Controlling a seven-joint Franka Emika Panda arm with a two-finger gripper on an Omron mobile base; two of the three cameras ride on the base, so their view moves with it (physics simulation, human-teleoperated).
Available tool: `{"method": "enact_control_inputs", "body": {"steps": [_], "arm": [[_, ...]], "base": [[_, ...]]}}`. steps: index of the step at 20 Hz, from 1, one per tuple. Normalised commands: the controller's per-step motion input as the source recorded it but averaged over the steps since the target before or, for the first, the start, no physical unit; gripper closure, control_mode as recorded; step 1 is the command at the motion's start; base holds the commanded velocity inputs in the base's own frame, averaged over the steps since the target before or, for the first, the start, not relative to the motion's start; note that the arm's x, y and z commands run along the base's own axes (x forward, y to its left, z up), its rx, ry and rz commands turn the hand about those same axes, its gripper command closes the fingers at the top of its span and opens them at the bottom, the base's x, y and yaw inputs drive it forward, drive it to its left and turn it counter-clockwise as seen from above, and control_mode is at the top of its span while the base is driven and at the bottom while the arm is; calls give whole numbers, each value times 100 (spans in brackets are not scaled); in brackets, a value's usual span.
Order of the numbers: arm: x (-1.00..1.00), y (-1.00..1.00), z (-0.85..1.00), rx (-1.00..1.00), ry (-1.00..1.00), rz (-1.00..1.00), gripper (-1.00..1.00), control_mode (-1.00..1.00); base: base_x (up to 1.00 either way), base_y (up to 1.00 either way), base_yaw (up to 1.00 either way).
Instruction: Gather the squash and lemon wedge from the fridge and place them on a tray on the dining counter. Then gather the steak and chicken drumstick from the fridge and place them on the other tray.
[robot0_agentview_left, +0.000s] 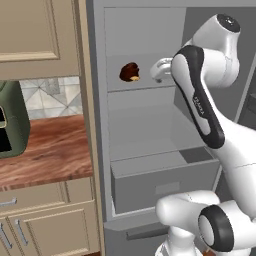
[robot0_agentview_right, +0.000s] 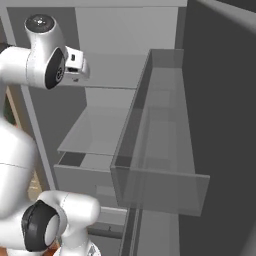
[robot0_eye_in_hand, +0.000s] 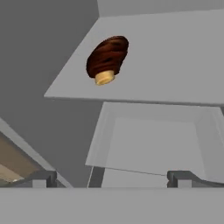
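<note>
The two small dark fingers (robot0_eye_in_hand: 40, 178) stand released and wide apart at the bottom of the hand view, with nothing between them; the gripper (robot0_eye_in_hand: 109, 178) is up inside the open grey fridge (robot0_agentview_left: 145, 145), level with its upper shelf. Just ahead of the fingers on that pale grey shelf (robot0_eye_in_hand: 175, 65) lies a dark reddish-brown glazed chicken drumstick (robot0_eye_in_hand: 107, 57) with a pale tan bone end pointing toward the camera, apart from the fingers and untouched. In the left base view the same drumstick (robot0_agentview_left: 129, 72) sits toward the left of the shelf, and the white hand reaches in beside it on its right, though the arm's dark-jointed link hides most of the hand there, so how near it comes is hard to judge. Below the shelf a grey drawer (robot0_agentview_left: 160, 180) stands pulled out. The right base view shows a clear door bin (robot0_agentview_right: 160, 170) on the open fridge door. To the left of the fridge stand beige panelled cabinets (robot0_agentview_left: 35, 30) over a reddish-brown wood-grain surface (robot0_agentview_left: 50, 150), which carries a dark green appliance (robot0_agentview_left: 12, 120).
</note>
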Motion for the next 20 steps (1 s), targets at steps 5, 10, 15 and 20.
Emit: {"method": "enact_control_inputs", "body": {"steps": [5, 10, 15, 20], "arm": [[13, 45, 0, -4, 0, 14, -100, -100], [4, 22, -13, -3, -6, 15, -100, -100], [0, 0, -15, -5, -16, 14, -100, -100], [13, 1, -7, -6, -10, 9, -100, -100]], "base": [[0, 0, 0], [0, 0, 0], [0, 0, 0], [0, 0, 0]]}}
